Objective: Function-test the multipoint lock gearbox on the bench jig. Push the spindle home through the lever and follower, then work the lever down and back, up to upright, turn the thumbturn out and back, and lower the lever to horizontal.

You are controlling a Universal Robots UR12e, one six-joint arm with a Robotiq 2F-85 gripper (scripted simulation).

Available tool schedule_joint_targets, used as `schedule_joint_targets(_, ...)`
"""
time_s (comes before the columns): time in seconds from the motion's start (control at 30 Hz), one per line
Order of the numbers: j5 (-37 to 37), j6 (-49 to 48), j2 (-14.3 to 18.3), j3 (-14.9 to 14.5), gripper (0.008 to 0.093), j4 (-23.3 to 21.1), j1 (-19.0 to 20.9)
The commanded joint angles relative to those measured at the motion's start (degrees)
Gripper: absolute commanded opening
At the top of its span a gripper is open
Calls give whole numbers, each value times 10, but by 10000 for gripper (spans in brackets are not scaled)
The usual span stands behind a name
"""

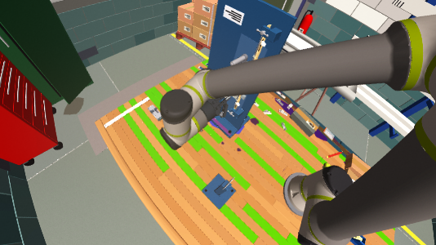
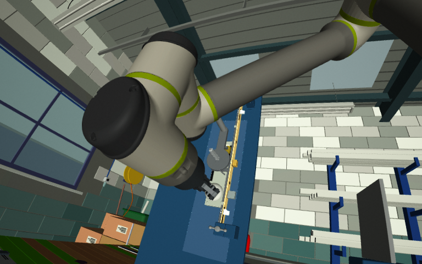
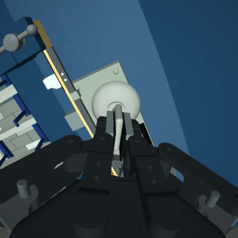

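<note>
My gripper (image 3: 118, 129) is clamped on the thumbturn (image 3: 117, 120), a pale grey blade standing out from a round rose (image 3: 115, 101) on the gearbox's grey case. The case is mounted on the upright blue jig panel (image 2: 199, 199), beside a brass and grey faceplate strip (image 2: 232, 162) that runs the panel's height. Above the thumbturn the grey lever (image 2: 221, 137) stands upright from its round hub (image 2: 217, 162). From the second side camera my gripper (image 2: 211, 191) sits just below that hub. In the side camera my wrist hides the thumbturn.
A blue clamp block with a grey T-handle (image 2: 224, 229) grips the faceplate below the gearbox. A small blue fixture plate (image 1: 219, 189) lies on the wooden bench. Small tools are scattered along the bench's far edge. Cardboard boxes (image 1: 198, 20) stand behind the jig.
</note>
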Motion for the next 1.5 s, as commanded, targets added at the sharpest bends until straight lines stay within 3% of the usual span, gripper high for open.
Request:
schedule_joint_targets(0.0,0,1,0,0,80,0,0)
schedule_joint_targets(0.77,0,49,0,0,80,0,0)
schedule_joint_targets(1.47,0,154,0,0,80,0,0)
